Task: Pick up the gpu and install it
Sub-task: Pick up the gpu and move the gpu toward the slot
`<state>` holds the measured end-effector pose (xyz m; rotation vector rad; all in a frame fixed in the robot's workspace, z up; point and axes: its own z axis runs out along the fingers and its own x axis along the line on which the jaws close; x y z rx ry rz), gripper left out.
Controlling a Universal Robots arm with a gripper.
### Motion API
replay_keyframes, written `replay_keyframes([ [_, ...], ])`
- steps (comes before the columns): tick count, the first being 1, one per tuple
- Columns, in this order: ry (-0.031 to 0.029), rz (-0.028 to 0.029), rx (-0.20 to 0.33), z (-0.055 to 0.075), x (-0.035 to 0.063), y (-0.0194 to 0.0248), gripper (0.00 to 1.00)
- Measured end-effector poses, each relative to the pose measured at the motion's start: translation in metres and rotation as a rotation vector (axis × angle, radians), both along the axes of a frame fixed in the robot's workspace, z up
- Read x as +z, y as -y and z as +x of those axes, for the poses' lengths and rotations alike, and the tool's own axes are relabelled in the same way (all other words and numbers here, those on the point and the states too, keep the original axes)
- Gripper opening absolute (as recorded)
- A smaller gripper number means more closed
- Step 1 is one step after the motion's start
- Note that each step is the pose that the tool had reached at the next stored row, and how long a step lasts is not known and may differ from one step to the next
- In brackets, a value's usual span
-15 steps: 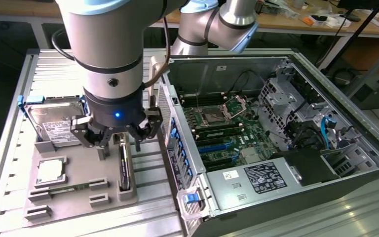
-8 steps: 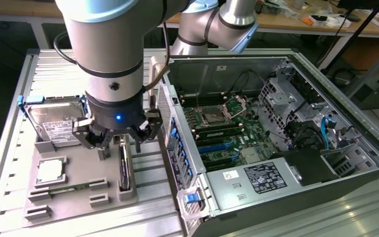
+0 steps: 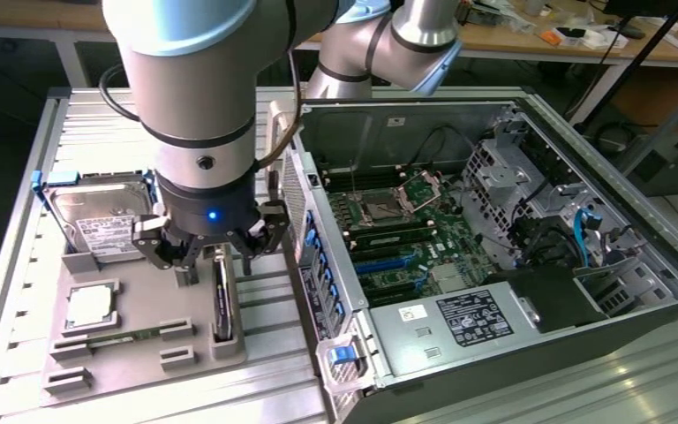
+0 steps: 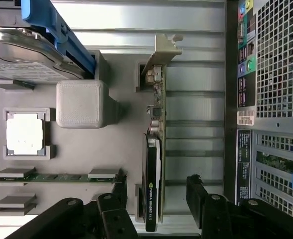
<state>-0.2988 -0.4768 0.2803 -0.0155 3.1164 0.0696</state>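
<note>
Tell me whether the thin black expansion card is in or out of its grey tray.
In. The thin black expansion card stands on edge in the grey tray, open gripper straddling it.

gpu (image 4: 153, 189): glossy blk plastic, bare metal bracket (image 4: 164, 50) | tray (image 3: 156, 300): matt grey plastic | table (image 3: 257, 397): ribbed metal

A slatted metal table (image 3: 92, 132) carries two things: a grey tray (image 3: 139, 367) towards the exterior view's left, and just beside it an open computer case (image 3: 387, 128) lying on its side.
</note>
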Motion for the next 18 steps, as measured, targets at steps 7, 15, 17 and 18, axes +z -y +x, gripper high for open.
replay_keyframes([
  [7, 0.0001, 0.0001, 0.000, 0.000, -0.0104, -0.0010, 0.60],
  [15, 0.0001, 0.0001, 0.000, 0.000, -0.0220, -0.0014, 0.60],
  [17, 0.0001, 0.0001, 0.001, 0.000, -0.0246, -0.0014, 0.60],
  [18, 0.0001, 0.0001, 0.001, 0.000, -0.0273, -0.0014, 0.60],
])
